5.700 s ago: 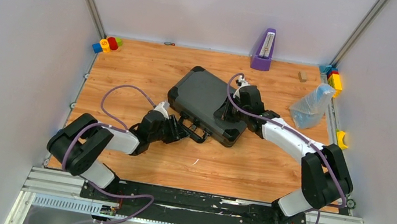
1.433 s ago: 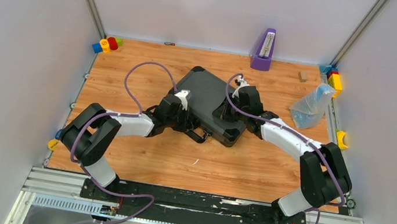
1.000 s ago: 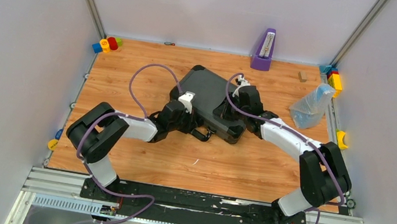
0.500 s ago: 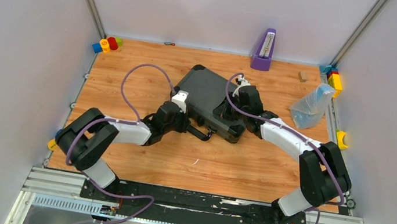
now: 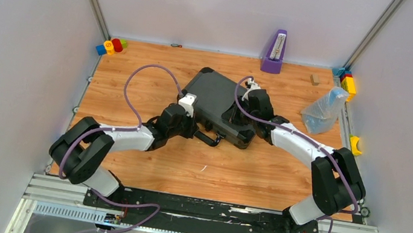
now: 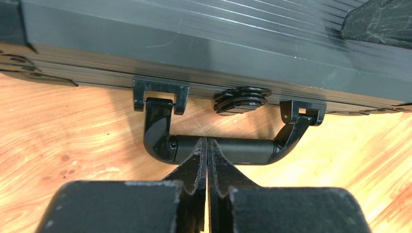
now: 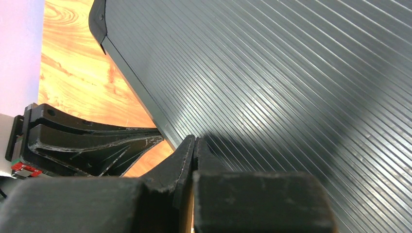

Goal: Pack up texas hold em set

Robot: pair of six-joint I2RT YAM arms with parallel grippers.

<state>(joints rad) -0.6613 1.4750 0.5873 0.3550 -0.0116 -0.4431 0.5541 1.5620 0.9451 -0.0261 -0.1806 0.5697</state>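
Most seems done: we find the black ribbed hard case (image 5: 214, 98) shut, its black handle (image 6: 228, 149) just beyond our closed left fingers (image 6: 194, 167), closed right fingers (image 7: 180, 162) over its lid.

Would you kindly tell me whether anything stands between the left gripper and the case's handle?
Nothing visible does. The left gripper, shut, has its tips right at the bar of the handle on the closed case; whether they touch it is unclear.
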